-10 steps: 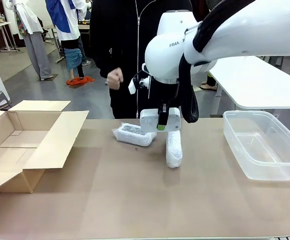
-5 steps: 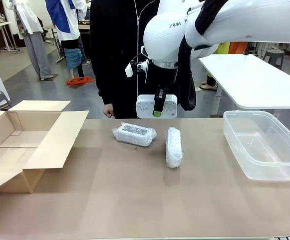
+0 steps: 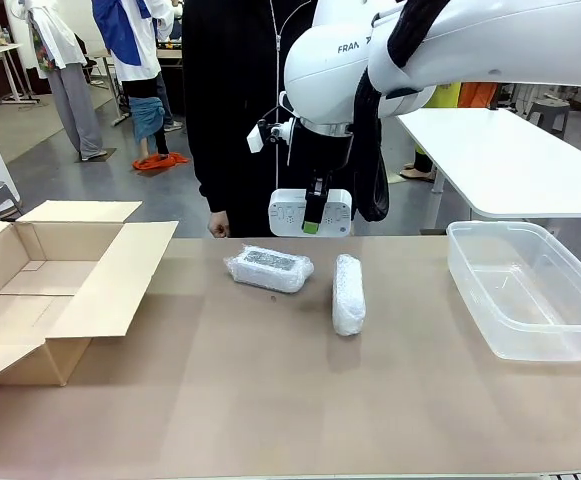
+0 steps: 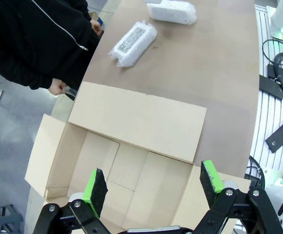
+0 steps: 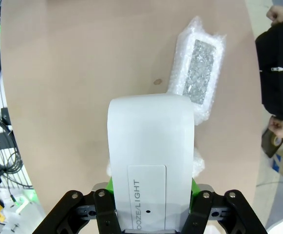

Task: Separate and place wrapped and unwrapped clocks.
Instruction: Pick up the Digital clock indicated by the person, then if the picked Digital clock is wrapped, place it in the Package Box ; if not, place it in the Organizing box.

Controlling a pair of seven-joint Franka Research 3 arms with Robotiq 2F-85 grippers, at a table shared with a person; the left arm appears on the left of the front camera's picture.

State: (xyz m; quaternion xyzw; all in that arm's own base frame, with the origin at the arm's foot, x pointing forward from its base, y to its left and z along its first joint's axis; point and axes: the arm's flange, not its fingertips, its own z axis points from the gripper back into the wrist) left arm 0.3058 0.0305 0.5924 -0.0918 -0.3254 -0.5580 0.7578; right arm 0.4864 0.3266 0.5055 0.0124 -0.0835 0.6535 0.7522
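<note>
Raised since a second ago: right fingers (image 3: 311, 227), clamped on bare clock (image 3: 288, 212), now high above desk (image 3: 270, 400), well right of cardboard box (image 3: 80, 285). Two wrapped clocks (image 3: 269, 268) (image 3: 348, 293) lie on desk below, right of box, near each other. Left fingers (image 4: 95, 187) apart, over open box.
</note>
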